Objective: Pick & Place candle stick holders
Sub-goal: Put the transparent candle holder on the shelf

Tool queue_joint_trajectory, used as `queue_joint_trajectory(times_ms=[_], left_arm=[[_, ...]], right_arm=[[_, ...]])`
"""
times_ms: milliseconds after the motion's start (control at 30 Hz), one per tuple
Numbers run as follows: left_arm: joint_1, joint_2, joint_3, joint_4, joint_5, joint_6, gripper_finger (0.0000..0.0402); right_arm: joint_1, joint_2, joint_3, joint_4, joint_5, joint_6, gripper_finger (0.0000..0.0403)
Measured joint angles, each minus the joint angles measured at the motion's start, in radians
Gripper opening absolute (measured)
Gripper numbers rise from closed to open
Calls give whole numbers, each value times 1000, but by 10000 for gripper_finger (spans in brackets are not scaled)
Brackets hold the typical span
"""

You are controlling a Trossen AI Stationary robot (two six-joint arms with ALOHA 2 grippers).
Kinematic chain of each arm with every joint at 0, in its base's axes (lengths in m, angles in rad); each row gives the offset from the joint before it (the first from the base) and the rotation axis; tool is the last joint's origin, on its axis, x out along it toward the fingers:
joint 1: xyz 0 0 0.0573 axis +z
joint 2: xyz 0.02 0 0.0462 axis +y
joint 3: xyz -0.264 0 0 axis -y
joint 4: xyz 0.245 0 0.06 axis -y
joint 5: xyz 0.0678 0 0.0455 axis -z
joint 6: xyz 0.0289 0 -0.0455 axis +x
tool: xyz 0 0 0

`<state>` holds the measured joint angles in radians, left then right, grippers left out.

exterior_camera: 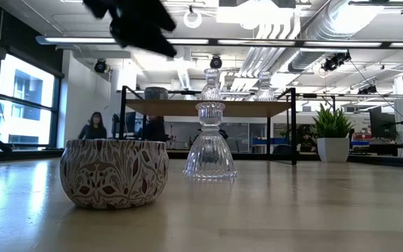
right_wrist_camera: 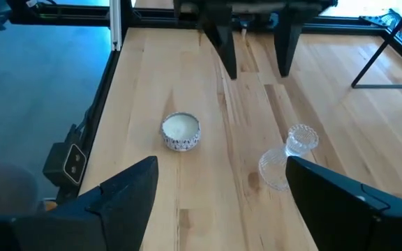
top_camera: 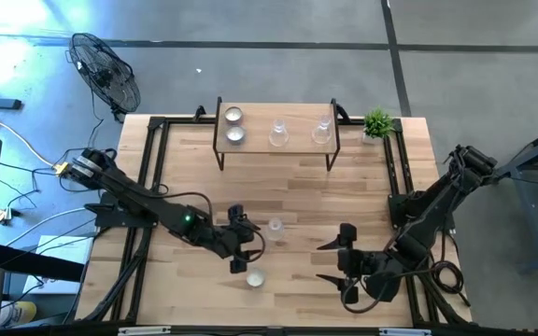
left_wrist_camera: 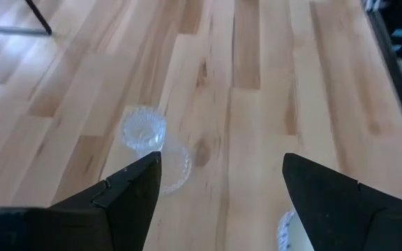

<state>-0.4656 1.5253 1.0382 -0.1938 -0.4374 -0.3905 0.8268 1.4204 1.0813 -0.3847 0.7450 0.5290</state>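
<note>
Bright, even overhead light with soft shadows on the table (top_camera: 297, 201); blurred ceiling glare behind.

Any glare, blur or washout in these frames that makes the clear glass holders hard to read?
High view: the glass holder on the table is faint against the pale wood, and the floor at upper left is glared bright. Low view: the patterned cup and glass holder are sharp, the table's near edge soft, the ceiling lights blown out. Left wrist view: the glass holder is blurred and washed out.
</note>
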Motion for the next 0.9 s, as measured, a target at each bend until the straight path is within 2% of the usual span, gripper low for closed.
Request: queue_joint_trajectory(times_ms=[133,367,467,633,900], left_arm=[[0,0,-72,95,-15,41,294],[1,0,-189,323,-187,126,294],[11,0,-227,409,-227,161,294],[41,1,-279,510,-179,158,294],[81,93,-291,623,-65,198,294]], right_arm=[[0,0,0,0,0,-11,309],[-19,0,0,0,4,-40,309],[-23,0,0,0,8,-51,309],[-22,0,0,0,31,-66,309],[-23,0,0,0,34,-84,309]])
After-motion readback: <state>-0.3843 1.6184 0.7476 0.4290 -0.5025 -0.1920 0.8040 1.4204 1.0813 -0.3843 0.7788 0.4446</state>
